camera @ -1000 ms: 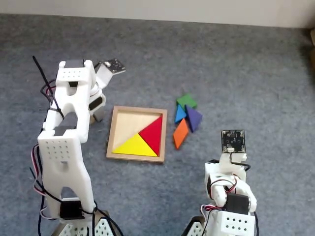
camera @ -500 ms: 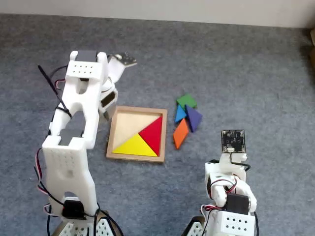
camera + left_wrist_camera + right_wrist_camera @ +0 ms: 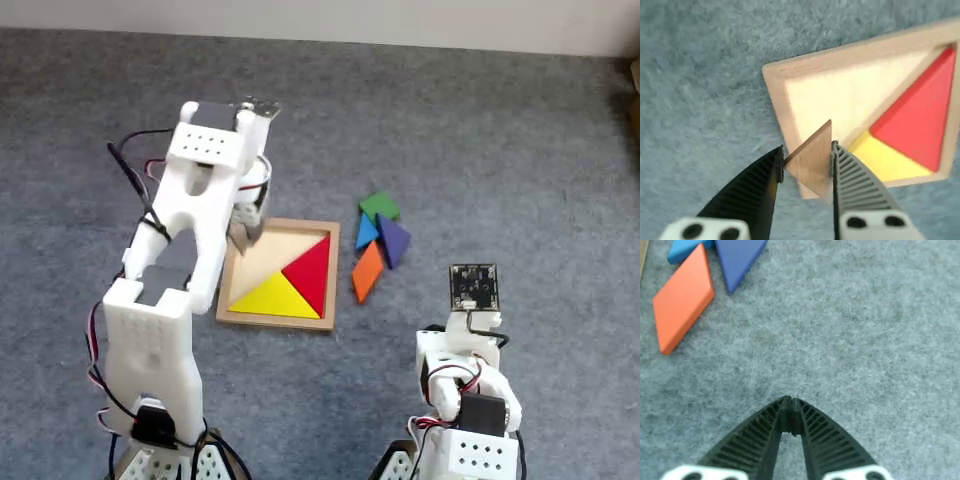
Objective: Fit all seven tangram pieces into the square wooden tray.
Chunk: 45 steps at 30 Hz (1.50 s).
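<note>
The square wooden tray lies mid-table with a red triangle and a yellow triangle inside it. My left gripper is shut on a tan wooden triangle, held over the tray's far left corner; in the high view that arm covers the corner. A green square, light blue triangle, dark blue triangle and orange parallelogram lie right of the tray. My right gripper is shut and holds nothing, above bare carpet short of the orange parallelogram and dark blue triangle.
Grey carpet covers the table. The right arm stands at the near right, well back from the loose pieces. A pale wall edge runs along the far side. Open carpet stretches to the right of the pieces and left of the tray.
The left arm has swung to the right, from beside the tray's left edge to over its far left corner, with the tan triangle in its grip. The right arm has not moved.
</note>
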Tool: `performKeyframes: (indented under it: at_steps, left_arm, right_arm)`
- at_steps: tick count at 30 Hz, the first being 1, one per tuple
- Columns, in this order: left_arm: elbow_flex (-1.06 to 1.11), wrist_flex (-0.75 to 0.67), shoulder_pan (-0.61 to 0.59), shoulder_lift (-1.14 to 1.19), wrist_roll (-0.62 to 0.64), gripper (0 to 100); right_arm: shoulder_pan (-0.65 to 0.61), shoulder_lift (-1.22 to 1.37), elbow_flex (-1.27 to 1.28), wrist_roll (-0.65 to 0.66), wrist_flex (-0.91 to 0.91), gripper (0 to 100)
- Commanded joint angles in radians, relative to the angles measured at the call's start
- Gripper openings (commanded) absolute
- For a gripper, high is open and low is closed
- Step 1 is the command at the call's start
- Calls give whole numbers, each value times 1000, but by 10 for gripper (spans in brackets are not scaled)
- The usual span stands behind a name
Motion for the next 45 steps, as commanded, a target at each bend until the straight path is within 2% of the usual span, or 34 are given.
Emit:
performKeyframes:
  at_steps: [1, 5, 12, 17, 20, 26, 31, 33, 39, 42, 45]
  left_arm:
    - [-41, 3, 42, -64, 158, 77]
    - [-35, 3, 84, -61, 305, 77]
    - [-33, -20, 154, -59, 898, 79]
    - [-22, -107, 183, -58, 1168, 80]
    - [22, -192, 183, -58, 1283, 80]
    - [170, -361, 177, -59, 1330, 81]
    - [222, -423, 174, -61, 1332, 90]
    - [219, -422, 176, -61, 1332, 136]
    - [220, -419, 182, -61, 1332, 362]
    - [220, -416, 180, -68, 1332, 406]
    - [217, -413, 179, -71, 1332, 407]
  right_arm:
    - [15, -12, 81, 12, 1, 16]
    - [15, -12, 81, 12, 1, 16]
    - [15, -12, 81, 12, 1, 16]
    - [15, -12, 81, 12, 1, 16]
    - [15, -12, 81, 12, 1, 16]
    - [15, -12, 81, 12, 1, 16]
    - [15, -12, 81, 12, 1, 16]
    - [15, -12, 81, 12, 1, 16]
    - [15, -12, 81, 12, 1, 16]
    - [15, -12, 81, 12, 1, 16]
    - [15, -12, 81, 12, 1, 16]
